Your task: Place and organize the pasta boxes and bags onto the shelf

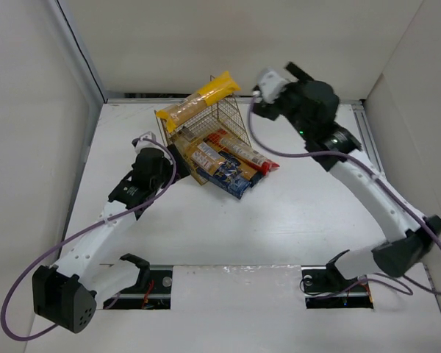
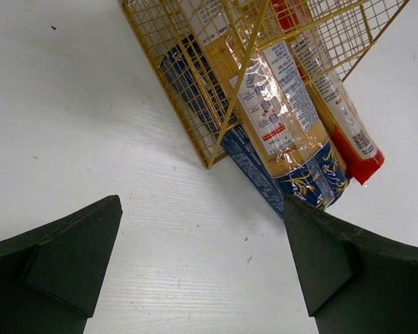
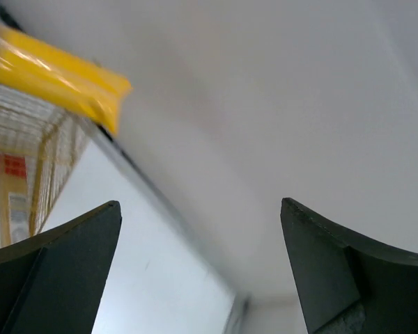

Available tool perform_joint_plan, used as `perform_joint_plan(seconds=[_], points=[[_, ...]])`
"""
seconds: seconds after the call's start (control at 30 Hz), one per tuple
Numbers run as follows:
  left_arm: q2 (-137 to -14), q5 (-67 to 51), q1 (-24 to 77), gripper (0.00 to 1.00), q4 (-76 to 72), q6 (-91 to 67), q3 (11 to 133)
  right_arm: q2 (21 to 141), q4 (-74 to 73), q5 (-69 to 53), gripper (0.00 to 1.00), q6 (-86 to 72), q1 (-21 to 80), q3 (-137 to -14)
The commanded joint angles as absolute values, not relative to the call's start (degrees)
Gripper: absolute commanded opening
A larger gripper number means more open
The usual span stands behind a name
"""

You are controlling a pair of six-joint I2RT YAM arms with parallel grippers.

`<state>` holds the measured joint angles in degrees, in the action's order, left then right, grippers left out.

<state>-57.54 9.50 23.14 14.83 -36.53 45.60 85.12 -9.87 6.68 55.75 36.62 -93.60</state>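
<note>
The gold wire shelf [image 1: 206, 132] stands at the back middle of the table. A yellow bag [image 1: 201, 98] lies across its top. Several packs lie in its lower level and stick out front right: a dark-blue box [image 1: 231, 182], a clear bag with a blue end [image 1: 209, 158] and an orange bag with a red end [image 1: 248, 154]. My left gripper [image 1: 162, 148] is open and empty just left of the shelf; its view shows the shelf [image 2: 216, 104], the box [image 2: 254, 170] and the red-ended bag [image 2: 348, 132]. My right gripper [image 1: 259, 95] is open and empty, raised beside the shelf's top right, near the yellow bag [image 3: 56, 76].
White walls enclose the table on the left, back and right. A dark rail [image 1: 140, 95] runs along the back edge behind the shelf. The arm bases and their cables [image 1: 331, 283] sit at the near edge.
</note>
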Motion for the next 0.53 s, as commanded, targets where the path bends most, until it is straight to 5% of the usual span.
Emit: perform_joint_plan(seconds=[0.0,0.23,0.5], points=[[-56.0,10.2,23.0,1.00,16.4,-36.7,49.1,75.8,-11.3,18.4,1.00,24.7,28.2,-82.8],[-53.8,12.6,23.0,1.00,20.1,-37.7,50.2,62.1,-15.7,-5.2,1.00,8.3,5.3,-60.6],[-53.3,15.0,23.0,1.00,22.1,-38.8,50.7,58.6,-18.5,-15.6,1.00,11.7,-4.6,-58.4]])
